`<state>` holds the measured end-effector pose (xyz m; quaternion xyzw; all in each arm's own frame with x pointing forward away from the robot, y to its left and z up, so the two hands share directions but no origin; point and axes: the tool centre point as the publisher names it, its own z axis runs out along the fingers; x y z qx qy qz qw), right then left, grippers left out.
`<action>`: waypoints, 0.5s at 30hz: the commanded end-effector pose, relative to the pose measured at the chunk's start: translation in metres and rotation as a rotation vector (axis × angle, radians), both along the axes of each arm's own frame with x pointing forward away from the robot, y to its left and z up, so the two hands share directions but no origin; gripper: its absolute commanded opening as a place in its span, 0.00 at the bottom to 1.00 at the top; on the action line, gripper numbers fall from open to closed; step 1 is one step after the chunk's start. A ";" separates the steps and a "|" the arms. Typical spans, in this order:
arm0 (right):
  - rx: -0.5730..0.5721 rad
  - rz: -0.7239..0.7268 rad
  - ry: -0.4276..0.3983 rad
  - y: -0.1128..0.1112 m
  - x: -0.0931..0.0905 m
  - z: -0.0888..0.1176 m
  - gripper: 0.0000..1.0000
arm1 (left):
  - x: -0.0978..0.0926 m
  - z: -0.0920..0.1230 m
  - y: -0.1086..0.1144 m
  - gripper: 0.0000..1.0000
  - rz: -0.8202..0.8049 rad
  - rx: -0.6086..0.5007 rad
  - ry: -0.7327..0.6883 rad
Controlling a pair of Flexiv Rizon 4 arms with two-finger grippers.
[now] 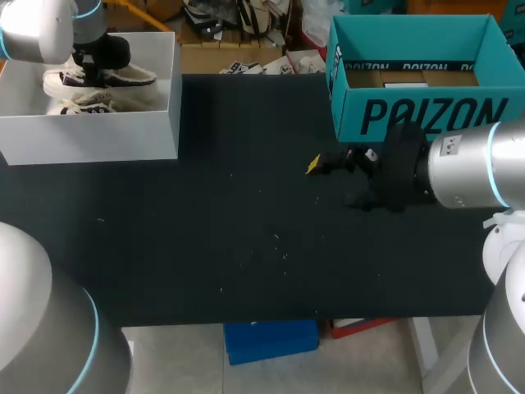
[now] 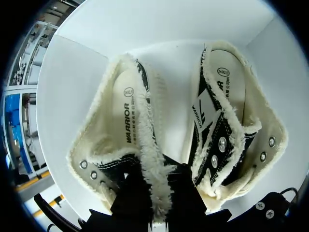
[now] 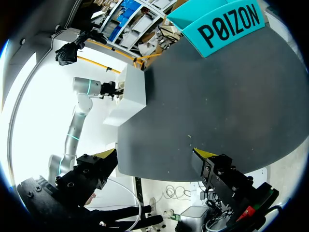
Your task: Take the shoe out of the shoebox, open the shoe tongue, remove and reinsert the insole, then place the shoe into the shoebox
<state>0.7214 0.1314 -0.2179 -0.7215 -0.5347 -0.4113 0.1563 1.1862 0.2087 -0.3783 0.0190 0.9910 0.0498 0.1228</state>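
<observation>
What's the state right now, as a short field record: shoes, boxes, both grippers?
shoes: one shoe beside the other shoe, both fleece-lined, in the white shoebox
white shoebox: open, far left on the table
left gripper: down in the white shoebox, at the fleece edge of one shoe; grip cannot be judged
right gripper: open, empty, above the table in front of the teal box
teal box: open, far right, no shoe seen inside
stage: shoe already put back in the white shoebox
</observation>
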 end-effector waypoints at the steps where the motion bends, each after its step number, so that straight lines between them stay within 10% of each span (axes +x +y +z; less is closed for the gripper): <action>1: -0.003 -0.002 0.000 0.001 0.000 0.000 1.00 | 0.002 -0.001 0.000 0.14 0.000 0.000 0.011; 5: -0.003 -0.002 0.000 0.001 0.000 0.000 1.00 | 0.001 0.006 0.000 0.69 -0.001 -0.007 0.015; 15: -0.003 -0.002 0.000 0.001 0.000 0.000 1.00 | -0.002 0.047 -0.007 0.42 -0.003 -0.023 0.021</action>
